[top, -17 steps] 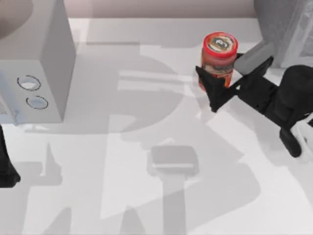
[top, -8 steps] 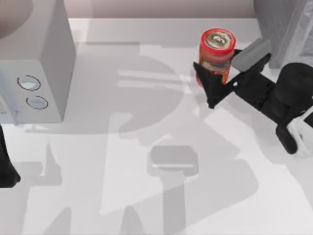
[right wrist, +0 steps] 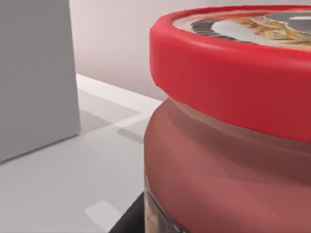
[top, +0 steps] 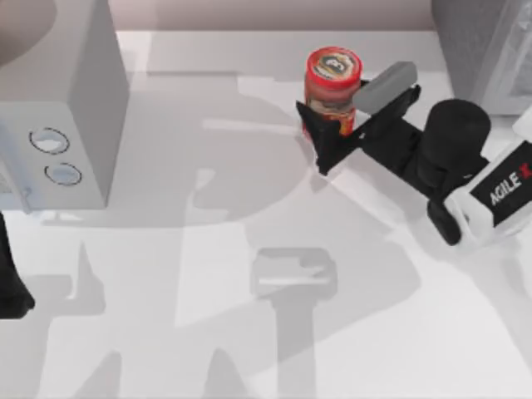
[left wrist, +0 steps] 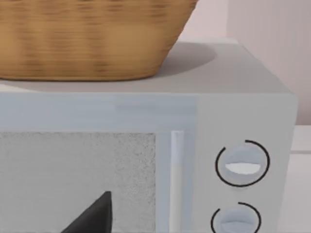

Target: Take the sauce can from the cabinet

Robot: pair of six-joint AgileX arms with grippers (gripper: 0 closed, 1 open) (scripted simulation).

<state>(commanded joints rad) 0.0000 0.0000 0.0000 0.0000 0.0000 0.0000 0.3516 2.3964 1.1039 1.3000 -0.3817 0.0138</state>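
The sauce can (top: pixel 333 76), red with a labelled round top, stands upright at the back of the table, right of centre. My right gripper (top: pixel 347 116) is shut on the sauce can, one dark finger on its near side and a grey pad on its right. The right wrist view has the can's red lid and side (right wrist: pixel 233 121) up close. The cabinet (top: pixel 482 46), dark speckled grey, stands at the back right corner, apart from the can. My left arm (top: pixel 8 283) is parked at the left edge; one dark fingertip (left wrist: pixel 95 218) shows in the left wrist view.
A plain light grey box (top: pixel 58 100) with two round rings on its front fills the back left; it also shows in the left wrist view (left wrist: pixel 243 111) with a woven basket (left wrist: pixel 87 39) on top. Open white table (top: pixel 208 274) lies between the arms.
My right gripper has carried the sauce can leftward, away from the cabinet, and slightly toward the back. The left arm has not moved.
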